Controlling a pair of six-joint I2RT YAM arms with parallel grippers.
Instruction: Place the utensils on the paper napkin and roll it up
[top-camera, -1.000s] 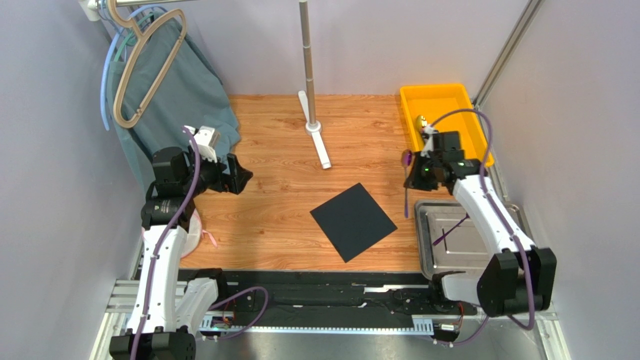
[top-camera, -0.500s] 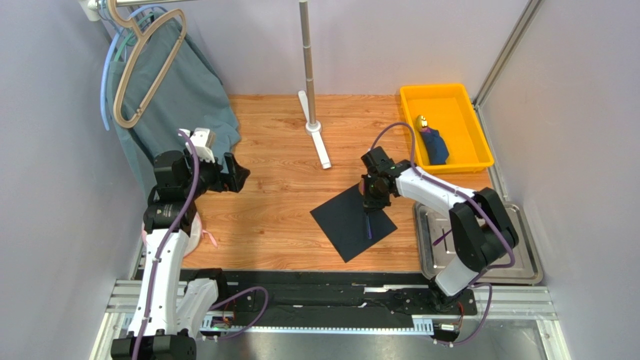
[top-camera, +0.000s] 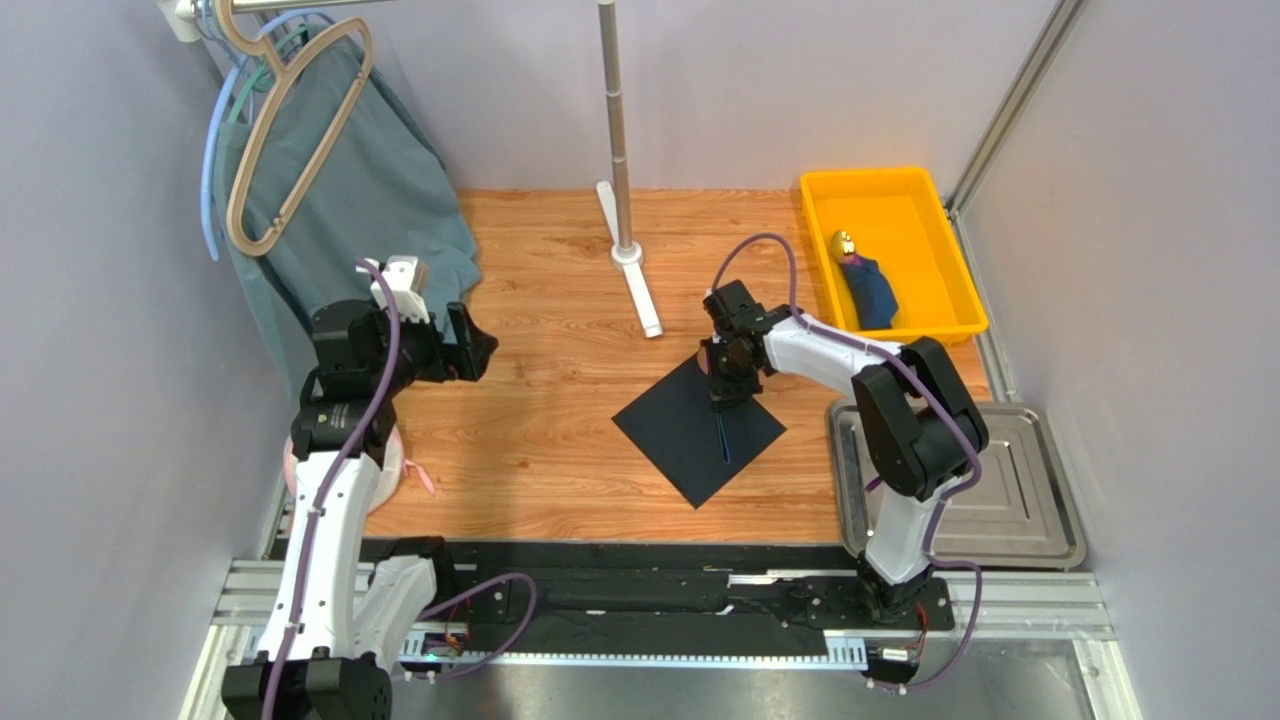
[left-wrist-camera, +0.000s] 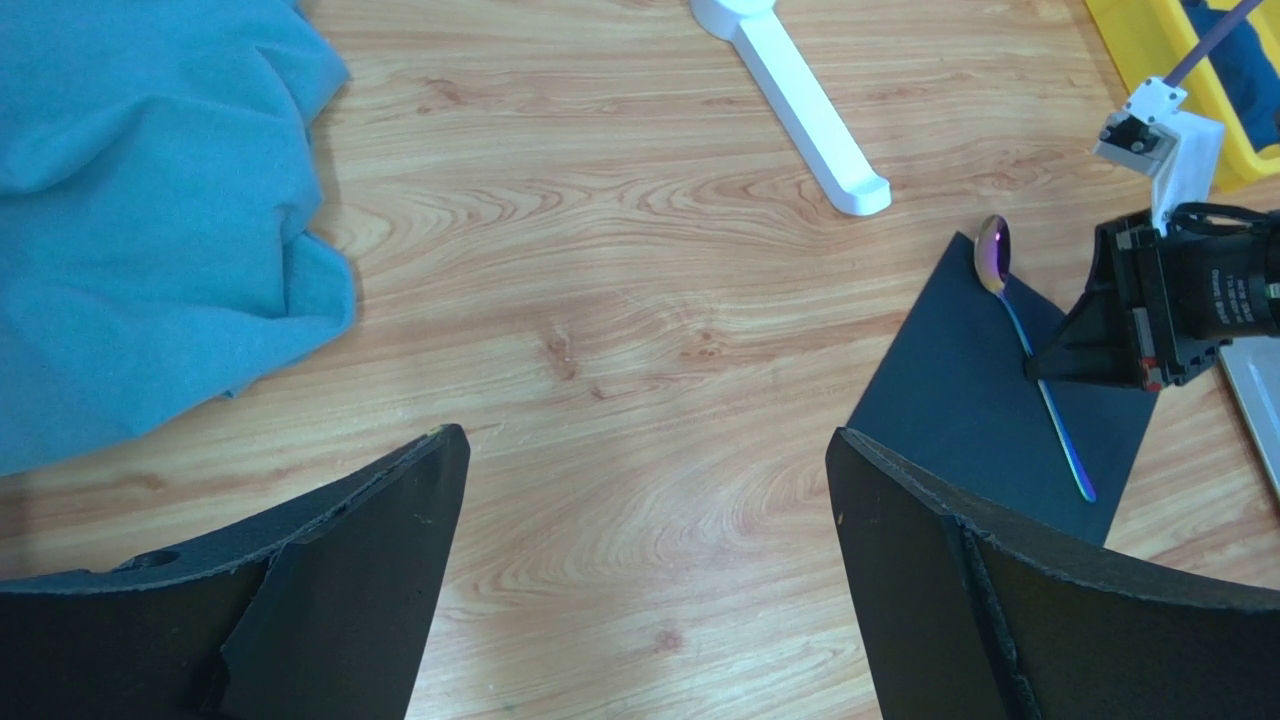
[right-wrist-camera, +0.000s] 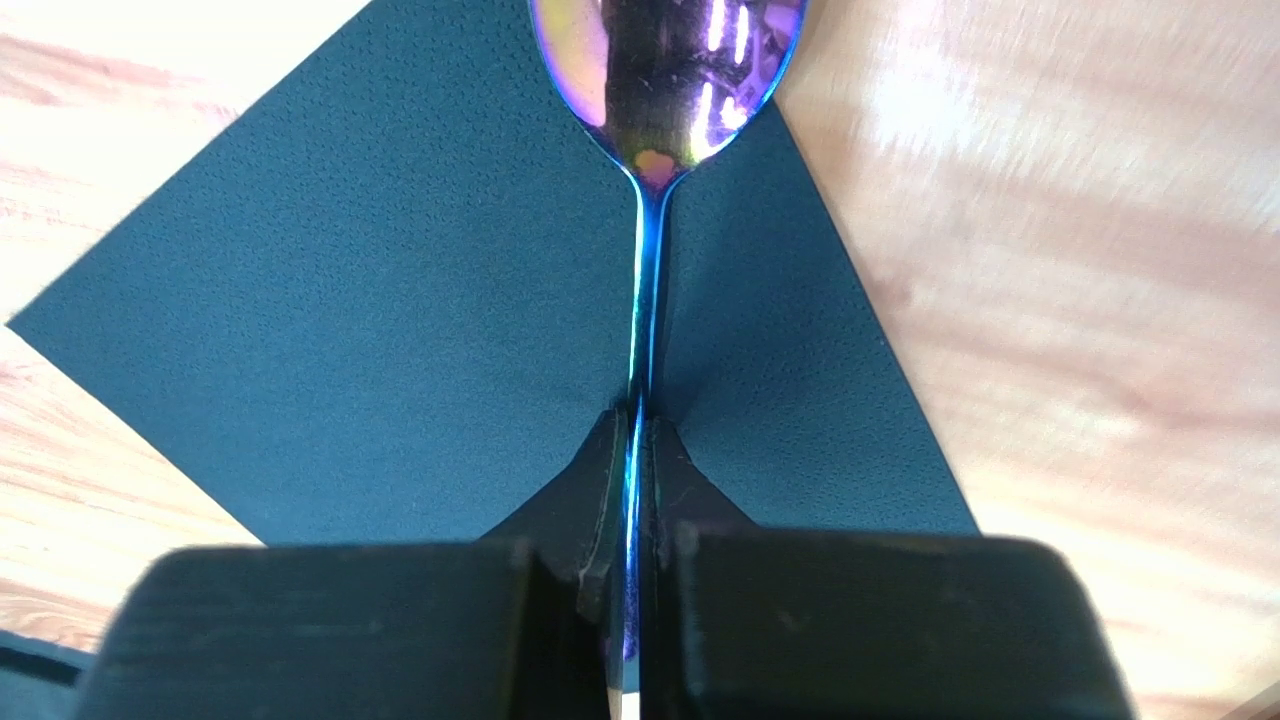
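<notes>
- Tray (top-camera: 1037, 518): near right, partly hidden by the arm.
- Napkin (top-camera: 676, 438): flat, mid-table.
- Right gripper (right-wrist-camera: 639, 450): clenched on the spoon (right-wrist-camera: 649, 300) handle, bowl at the napkin's far corner. This looks like the laying-down step. Next it should let go.
- Left gripper (left-wrist-camera: 639, 450): spread wide, empty, near the cloth (left-wrist-camera: 135, 195).

A wooden table (top-camera: 556, 435) is shown, on which a black paper napkin (top-camera: 676, 428), white stand base (top-camera: 642, 297), yellow bin (top-camera: 872, 176), steel tray (top-camera: 1037, 503) and teal cloth (top-camera: 376, 195) are rested.

Grey walls (top-camera: 751, 75) left, far, right. Wood-grain table (top-camera: 556, 285). White pole stand (top-camera: 613, 135) far centre. Even light.
</notes>
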